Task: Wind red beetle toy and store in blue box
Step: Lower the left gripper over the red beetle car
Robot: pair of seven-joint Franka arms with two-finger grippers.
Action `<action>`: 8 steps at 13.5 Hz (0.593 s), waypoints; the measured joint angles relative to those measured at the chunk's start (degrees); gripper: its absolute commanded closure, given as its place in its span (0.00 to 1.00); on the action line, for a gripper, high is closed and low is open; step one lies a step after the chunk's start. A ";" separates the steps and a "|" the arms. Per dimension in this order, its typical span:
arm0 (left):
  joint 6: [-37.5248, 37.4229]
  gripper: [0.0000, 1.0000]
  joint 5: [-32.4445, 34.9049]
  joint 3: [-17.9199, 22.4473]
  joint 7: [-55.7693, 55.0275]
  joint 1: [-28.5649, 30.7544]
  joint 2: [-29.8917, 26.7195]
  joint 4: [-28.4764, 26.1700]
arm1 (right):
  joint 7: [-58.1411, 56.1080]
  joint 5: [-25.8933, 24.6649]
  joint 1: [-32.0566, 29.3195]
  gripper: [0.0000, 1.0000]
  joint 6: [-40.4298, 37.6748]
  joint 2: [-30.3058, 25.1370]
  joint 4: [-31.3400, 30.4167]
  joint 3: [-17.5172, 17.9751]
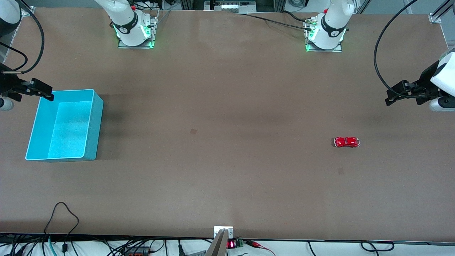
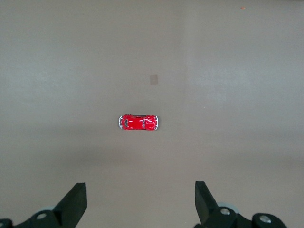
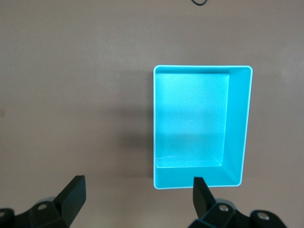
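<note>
The red beetle toy [image 1: 346, 142] stands alone on the brown table toward the left arm's end; it also shows in the left wrist view [image 2: 137, 122]. The blue box [image 1: 94, 128] stands empty toward the right arm's end and shows in the right wrist view [image 3: 237, 123]. My left gripper [image 1: 391, 96] is open and empty, up over the table at its end, apart from the toy; its own view [image 2: 141, 199] shows the fingers wide apart. My right gripper [image 1: 49, 93] is open and empty over the box's rim farthest from the front camera, as its own view [image 3: 139, 197] shows.
The two arm bases [image 1: 135, 32] [image 1: 325, 35] stand along the table edge farthest from the front camera. A black cable loop [image 1: 62, 213] lies near the edge nearest the camera. A small dark mark [image 1: 193, 131] is on the table's middle.
</note>
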 measured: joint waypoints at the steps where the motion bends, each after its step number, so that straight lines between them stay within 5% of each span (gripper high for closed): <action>1: 0.00 0.00 0.00 0.00 0.00 0.00 0.00 0.00 | 0.02 0.00 -0.01 0.00 0.00 0.00 0.00 -0.03; 8: -0.11 0.00 0.00 -0.25 0.02 -0.20 0.38 -0.28 | 0.08 0.00 -0.05 0.00 0.19 0.00 0.00 -0.08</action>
